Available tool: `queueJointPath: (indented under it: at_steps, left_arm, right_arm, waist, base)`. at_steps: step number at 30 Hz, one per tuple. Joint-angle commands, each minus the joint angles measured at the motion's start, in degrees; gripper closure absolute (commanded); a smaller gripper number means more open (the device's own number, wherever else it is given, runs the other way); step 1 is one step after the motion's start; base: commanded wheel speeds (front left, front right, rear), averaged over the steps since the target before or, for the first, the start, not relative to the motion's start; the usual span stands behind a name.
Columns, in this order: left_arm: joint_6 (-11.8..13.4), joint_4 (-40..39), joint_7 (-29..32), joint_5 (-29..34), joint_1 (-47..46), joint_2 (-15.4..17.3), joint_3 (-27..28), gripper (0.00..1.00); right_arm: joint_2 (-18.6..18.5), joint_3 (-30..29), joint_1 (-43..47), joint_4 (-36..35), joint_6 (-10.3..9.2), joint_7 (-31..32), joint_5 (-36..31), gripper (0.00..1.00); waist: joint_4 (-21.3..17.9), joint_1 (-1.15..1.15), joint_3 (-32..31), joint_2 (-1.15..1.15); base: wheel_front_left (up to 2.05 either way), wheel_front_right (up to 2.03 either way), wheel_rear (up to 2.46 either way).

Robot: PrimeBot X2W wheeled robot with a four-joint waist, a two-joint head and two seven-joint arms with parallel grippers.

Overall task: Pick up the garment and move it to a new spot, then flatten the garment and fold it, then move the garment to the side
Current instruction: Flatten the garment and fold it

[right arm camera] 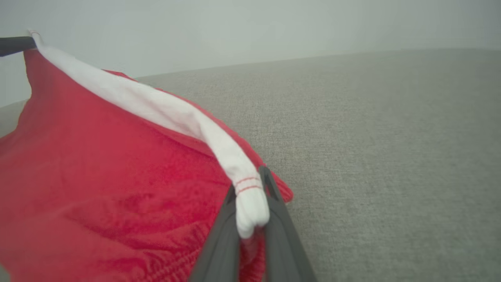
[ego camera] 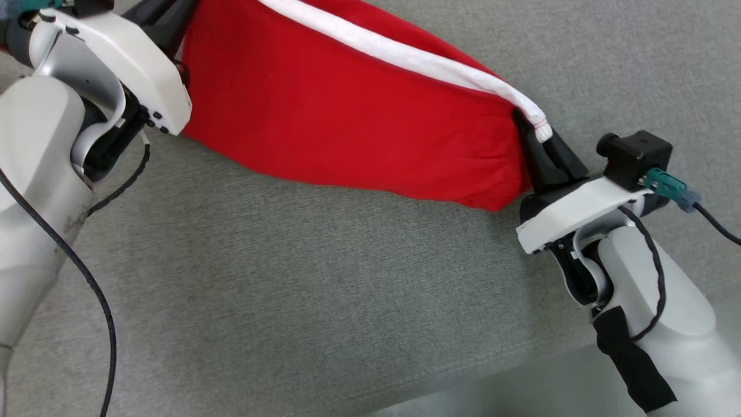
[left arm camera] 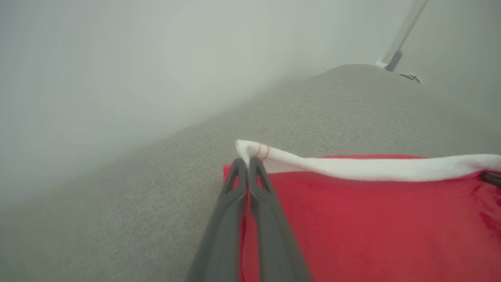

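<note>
The garment point(ego camera: 347, 116) is red with a white band along its upper edge, and it is stretched taut above the grey surface between my two grippers. My left gripper point(left arm camera: 245, 161) is shut on one corner, where the white band point(left arm camera: 352, 166) ends. At the opposite corner my right gripper point(right arm camera: 250, 188) is shut on the garment point(right arm camera: 98, 176), with the band's end bunched between its fingers. In the head view the right gripper point(ego camera: 535, 130) sits at the cloth's right tip, and the left one's fingertips are hidden at the top left.
The grey fabric surface point(ego camera: 318, 278) spreads under and around the cloth. Its front edge point(ego camera: 492, 370) runs across the lower right of the head view. A pale stand point(left arm camera: 399, 51) rises beyond the surface's far end in the left wrist view.
</note>
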Motion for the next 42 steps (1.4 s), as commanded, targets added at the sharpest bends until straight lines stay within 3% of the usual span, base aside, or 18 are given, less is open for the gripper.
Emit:
queueJointPath:
  at_steps: [1,5,6,10,12,13,14,15,16,17,18,19,25,29,34,42]
  left_arm:
    - [-0.01,-0.35,-0.04,-2.19,-4.19,3.26,-0.67,1.00]
    - [-0.03,1.19,-0.49,-5.59,-7.79,5.04,-6.00,1.00]
    - [-0.03,1.80,-0.59,-6.46,-8.52,5.30,-7.11,1.00]
    - [-0.03,4.27,-2.72,-9.04,-11.48,6.00,-10.54,1.00]
    - [-0.03,5.88,-4.10,-10.35,-12.66,6.00,-11.45,1.00]
    - [-0.03,6.52,-4.70,-10.96,-13.12,5.86,-12.01,1.00]
    - [-0.03,6.52,-4.70,-10.96,-13.12,5.86,-12.01,1.00]
    - [-0.04,7.29,-5.35,-11.58,-13.54,5.76,-12.39,1.00]
    - [-0.04,8.02,-5.56,-12.24,-13.79,5.58,-12.95,0.87]
    - [-0.04,8.59,-5.72,-12.76,-13.99,5.47,-13.61,0.58]
    - [-0.04,9.17,-5.96,-13.21,-14.16,5.42,-14.17,0.11]
    - [-0.04,9.76,-6.28,-13.47,-14.30,5.44,-14.70,0.00]
    - [0.08,12.43,-10.96,-12.90,-14.34,5.67,-16.20,0.00]
    - [3.40,11.35,-14.61,-11.46,-12.32,5.97,-15.47,0.00]
    - [10.14,2.63,-16.28,-9.79,-5.88,8.23,-13.26,0.00]
    - [24.65,-23.28,-16.49,-4.08,12.74,13.99,-7.01,0.00]
  right_arm:
    - [0.80,1.53,-0.61,0.09,-0.17,-0.71,0.77,0.95]
    - [2.08,2.98,-2.54,1.54,-0.17,-0.92,1.84,0.82]
    - [2.32,3.36,-2.99,1.77,-0.17,-0.95,2.09,0.70]
    - [2.85,4.24,-4.17,2.63,-0.17,-1.03,3.04,0.67]
    - [3.10,4.05,-4.48,2.52,-0.17,-1.04,3.27,0.47]
    - [3.23,4.06,-4.51,2.50,-0.17,-1.04,3.36,0.14]
    - [3.23,4.06,-4.51,2.50,-0.17,-1.04,3.36,0.14]
    - [3.36,3.95,-4.51,2.32,-0.17,-1.04,3.47,0.00]
    - [3.48,3.89,-4.44,2.13,-0.17,-1.05,3.54,0.00]
    - [3.56,3.88,-4.30,2.00,-0.17,-1.05,3.64,0.00]
    - [3.59,3.85,-4.17,1.71,-0.17,-1.05,3.61,0.00]
    - [3.59,3.63,-3.92,1.32,-0.17,-1.05,3.64,0.00]
    - [2.82,2.26,-1.07,-0.44,-0.17,-1.05,3.33,0.00]
    - [2.32,0.29,2.05,-2.51,-0.17,-1.06,3.07,0.00]
    - [2.24,-3.16,6.73,-5.85,-0.17,-1.06,2.40,0.00]
    - [3.08,-7.95,13.57,-8.68,-0.17,-1.06,4.18,0.00]
  waist:
    - [-1.93,0.00,1.69,0.00]
    - [-3.54,0.00,2.73,0.00]
    - [-3.87,0.00,2.93,0.00]
    - [-4.72,0.00,3.42,0.00]
    - [-5.04,0.00,3.56,0.00]
    - [-5.12,0.00,3.57,0.00]
    - [-5.12,0.00,3.57,0.00]
    - [-5.20,0.00,3.60,0.00]
    - [-5.25,0.00,3.56,0.00]
    - [-5.26,0.00,3.48,0.00]
    - [-5.23,0.00,3.38,0.00]
    - [-5.15,0.00,3.26,0.00]
    - [-3.59,0.00,1.83,0.00]
    - [-1.76,0.00,0.45,0.00]
    - [0.82,0.00,-1.23,0.00]
    - [4.15,0.00,-3.91,0.00]
  base:
    - [0.00,0.00,0.00]
    - [0.00,0.00,0.00]
    - [0.00,0.00,0.00]
    - [0.00,0.00,0.00]
    - [0.00,0.00,0.00]
    - [0.00,0.00,0.00]
    - [0.00,0.00,0.00]
    - [0.00,0.00,0.00]
    - [0.00,0.00,0.00]
    - [0.00,0.00,0.00]
    - [0.00,0.00,0.00]
    - [0.00,0.00,0.00]
    - [0.00,0.00,0.00]
    - [0.00,0.00,0.00]
    - [0.00,0.00,0.00]
    - [0.00,0.00,0.00]
